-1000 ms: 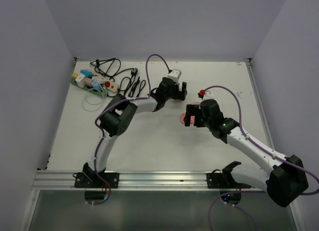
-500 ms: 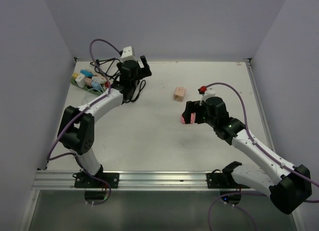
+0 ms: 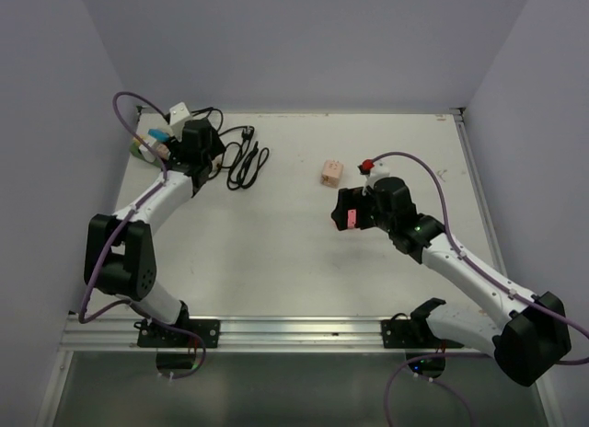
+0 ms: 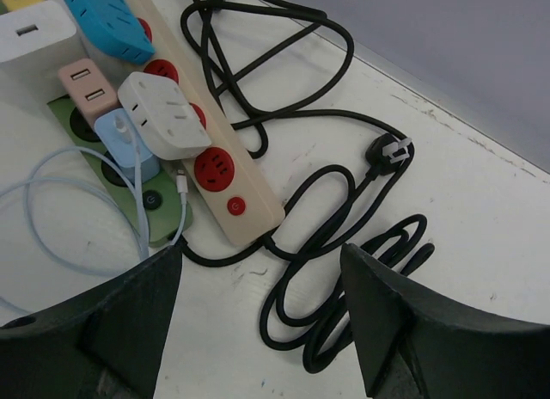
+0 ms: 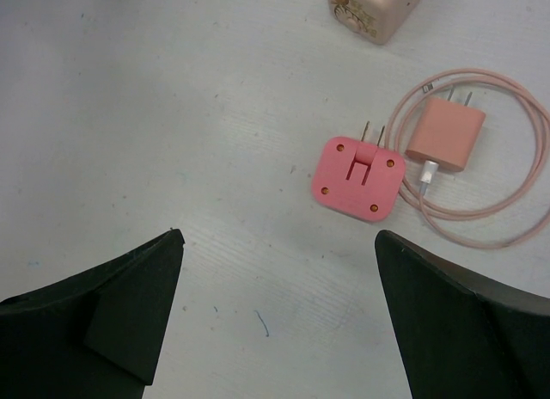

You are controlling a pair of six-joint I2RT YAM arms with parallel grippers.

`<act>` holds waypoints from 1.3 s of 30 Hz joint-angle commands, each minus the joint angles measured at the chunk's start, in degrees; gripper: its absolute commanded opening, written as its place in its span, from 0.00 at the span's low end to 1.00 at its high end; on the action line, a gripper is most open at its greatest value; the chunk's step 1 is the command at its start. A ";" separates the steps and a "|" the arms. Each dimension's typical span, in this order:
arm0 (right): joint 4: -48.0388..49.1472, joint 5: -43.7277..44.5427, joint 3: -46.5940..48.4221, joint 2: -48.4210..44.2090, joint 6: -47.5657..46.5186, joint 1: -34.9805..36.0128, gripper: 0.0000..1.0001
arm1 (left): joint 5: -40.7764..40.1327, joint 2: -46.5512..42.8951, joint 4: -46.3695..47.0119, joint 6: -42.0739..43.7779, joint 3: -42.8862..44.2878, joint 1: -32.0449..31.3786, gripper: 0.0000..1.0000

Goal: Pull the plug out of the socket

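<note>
On the socket [image 4: 159,217] sit a twin-port adapter [image 4: 86,82] and a cabled charger [image 4: 127,143]. A second power strip [image 4: 225,193] lies against its right side, and a loose plug [image 4: 387,150] lies farther right.

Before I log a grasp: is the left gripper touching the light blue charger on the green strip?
Apart. Left wrist view: the left gripper, jaws open, sits clear of the light blue charger, green strip between.

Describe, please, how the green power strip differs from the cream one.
The green power strip has dark outlets, the cream power strip red ones. The green holds a pink adapter and pale-blue adapter; the cream, a blue adapter and white adapter. Both lie side by side.
</note>
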 commanded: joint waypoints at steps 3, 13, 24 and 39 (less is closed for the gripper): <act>3.01 -1.21 0.24 0.45 -1.43 0.00 0.97 | -3.41 -2.32 -3.73 -3.46 0.77 1.70 0.74; 3.28 -1.21 0.15 1.24 -1.25 0.00 0.97 | -0.68 3.39 -3.73 -7.68 4.54 1.44 0.69; 3.02 -1.30 0.06 2.38 -1.69 -0.08 0.97 | -4.37 18.68 -3.72 -11.28 13.68 0.39 0.75; 2.75 -1.21 0.24 3.79 -2.40 0.00 0.97 | -6.22 29.23 -8.30 -17.08 19.75 2.85 0.77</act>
